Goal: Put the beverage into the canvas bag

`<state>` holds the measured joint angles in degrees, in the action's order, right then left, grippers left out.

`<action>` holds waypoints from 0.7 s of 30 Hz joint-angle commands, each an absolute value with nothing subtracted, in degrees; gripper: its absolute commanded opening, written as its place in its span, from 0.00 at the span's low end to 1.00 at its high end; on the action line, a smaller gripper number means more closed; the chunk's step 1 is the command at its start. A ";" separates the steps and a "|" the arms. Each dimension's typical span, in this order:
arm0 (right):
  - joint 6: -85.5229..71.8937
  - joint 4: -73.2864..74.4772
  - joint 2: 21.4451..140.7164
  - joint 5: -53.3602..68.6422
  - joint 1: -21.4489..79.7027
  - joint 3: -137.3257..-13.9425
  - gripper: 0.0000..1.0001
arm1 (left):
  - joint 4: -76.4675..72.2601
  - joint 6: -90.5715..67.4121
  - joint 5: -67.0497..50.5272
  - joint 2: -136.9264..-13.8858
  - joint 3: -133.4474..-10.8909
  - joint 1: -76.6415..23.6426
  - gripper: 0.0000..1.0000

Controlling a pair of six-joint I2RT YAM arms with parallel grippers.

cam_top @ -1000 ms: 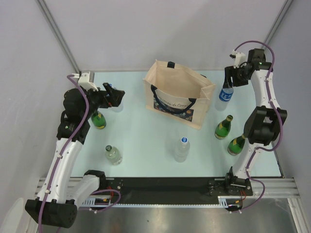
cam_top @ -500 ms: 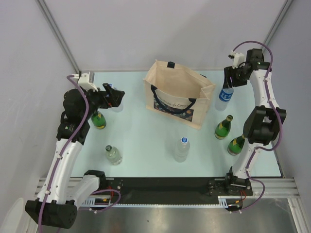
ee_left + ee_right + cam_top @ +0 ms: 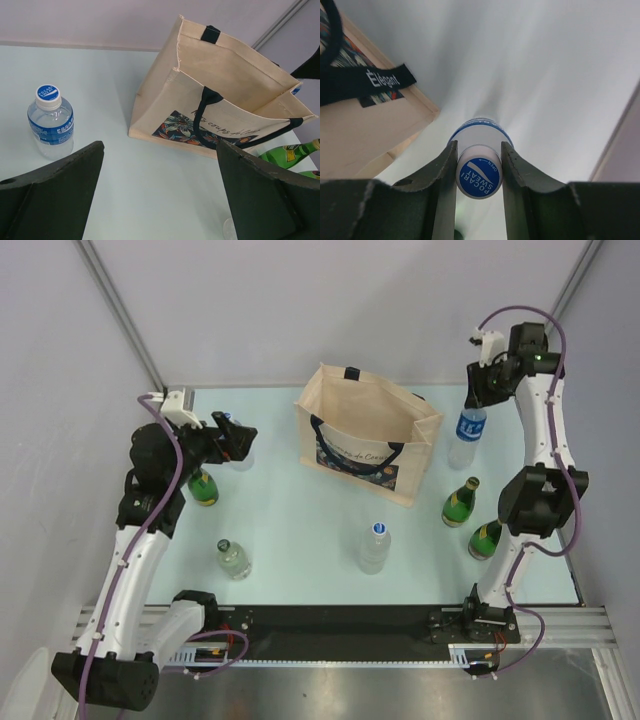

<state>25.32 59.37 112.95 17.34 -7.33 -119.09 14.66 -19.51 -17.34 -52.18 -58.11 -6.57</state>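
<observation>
Cap (image 3: 479,178) round, blue; right gripper (image 3: 478,150) pinches it

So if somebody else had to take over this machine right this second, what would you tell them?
Left gripper: jaws wide open, empty, near a small blue-capped bottle.
Right gripper: jaws closed on the cap of the Pocari Sweat bottle, just right of the canvas bag.
Done: bottle grasped. No bottle shows inside the bag.
To do: carry it over the bag's open top and release.
</observation>
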 commanded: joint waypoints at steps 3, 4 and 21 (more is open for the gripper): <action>25.93 57.57 107.32 16.79 -5.45 -138.59 0.00 | 12.66 -20.30 -20.21 -53.35 -59.68 -6.15 1.00; 25.93 57.13 106.71 16.44 -5.01 -139.30 0.00 | 12.40 -20.39 -20.48 -53.44 -59.59 -6.15 1.00; 27.51 37.62 97.64 10.99 15.90 -141.32 0.00 | 11.78 -19.69 -21.71 -53.70 -59.42 -6.15 1.00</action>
<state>26.02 51.40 101.89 12.62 12.99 -135.85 14.20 -19.51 -20.25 -54.37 -58.11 -6.57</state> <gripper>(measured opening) 0.382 0.996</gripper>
